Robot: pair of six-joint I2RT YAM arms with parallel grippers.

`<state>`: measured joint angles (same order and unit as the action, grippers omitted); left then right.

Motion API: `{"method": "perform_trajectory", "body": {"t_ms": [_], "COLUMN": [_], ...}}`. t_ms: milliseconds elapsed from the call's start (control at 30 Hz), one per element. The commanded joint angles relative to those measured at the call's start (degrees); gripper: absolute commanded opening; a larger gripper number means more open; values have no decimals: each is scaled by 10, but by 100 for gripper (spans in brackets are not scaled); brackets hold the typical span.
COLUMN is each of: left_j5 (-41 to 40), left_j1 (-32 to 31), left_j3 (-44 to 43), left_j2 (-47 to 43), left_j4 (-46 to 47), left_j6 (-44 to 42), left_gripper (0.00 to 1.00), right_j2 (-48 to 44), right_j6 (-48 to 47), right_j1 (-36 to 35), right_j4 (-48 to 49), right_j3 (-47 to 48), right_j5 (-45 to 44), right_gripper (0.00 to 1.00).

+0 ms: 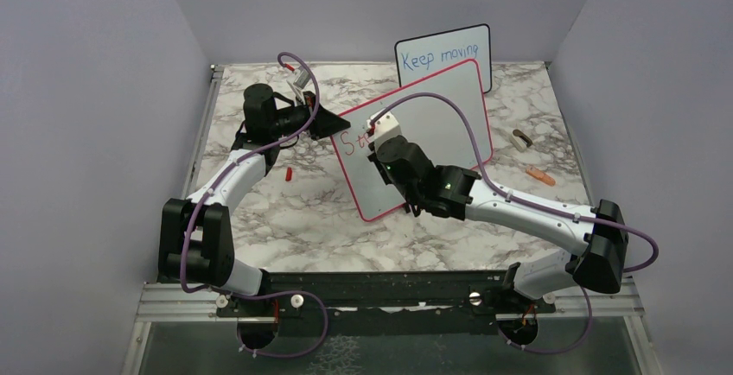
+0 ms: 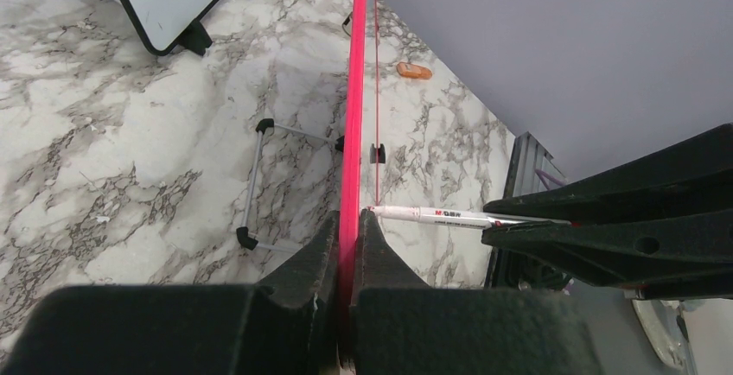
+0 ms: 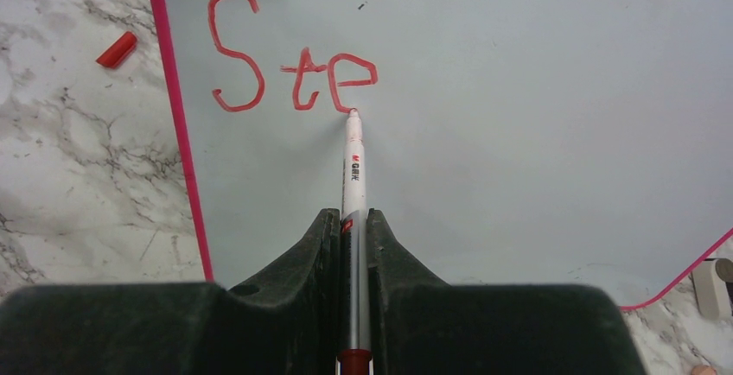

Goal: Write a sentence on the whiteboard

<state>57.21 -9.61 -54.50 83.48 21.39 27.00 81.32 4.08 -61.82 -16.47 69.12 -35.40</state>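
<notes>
The whiteboard (image 1: 432,146), white with a red-pink frame, leans tilted in the middle of the marble table. My left gripper (image 2: 351,219) is shut on its left edge (image 2: 354,90), seen edge-on in the left wrist view. My right gripper (image 3: 353,219) is shut on a white marker (image 3: 353,168) with a red end. The marker tip touches the board surface (image 3: 536,90) right under the red letters "Ste" (image 3: 294,68), the sentence as it stands. In the top view the right gripper (image 1: 380,133) sits over the board's left part.
A smaller black-framed board (image 1: 443,57) with blue writing "Keep moving" stands behind the whiteboard. A red marker cap (image 1: 288,172) lies left of the board, also seen as the cap (image 3: 116,49). An orange object (image 1: 540,175) and a brown one (image 1: 522,140) lie at the right.
</notes>
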Motion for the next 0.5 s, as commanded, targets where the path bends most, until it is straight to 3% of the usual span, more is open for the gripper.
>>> {"method": "perform_trajectory", "body": {"t_ms": [0, 467], "left_j5": [22, 23], "left_j1": [-16, -16], "left_j3": [12, 12], "left_j2": [12, 10], "left_j4": [-29, -29], "left_j6": [-16, -16], "left_gripper": [0, 0], "right_j2": [-2, -32], "right_j6": [-4, -14], "right_j1": [6, 7], "right_j4": [4, 73], "right_j3": [-16, -29], "right_j5": [-42, -33], "right_gripper": [1, 0]}}
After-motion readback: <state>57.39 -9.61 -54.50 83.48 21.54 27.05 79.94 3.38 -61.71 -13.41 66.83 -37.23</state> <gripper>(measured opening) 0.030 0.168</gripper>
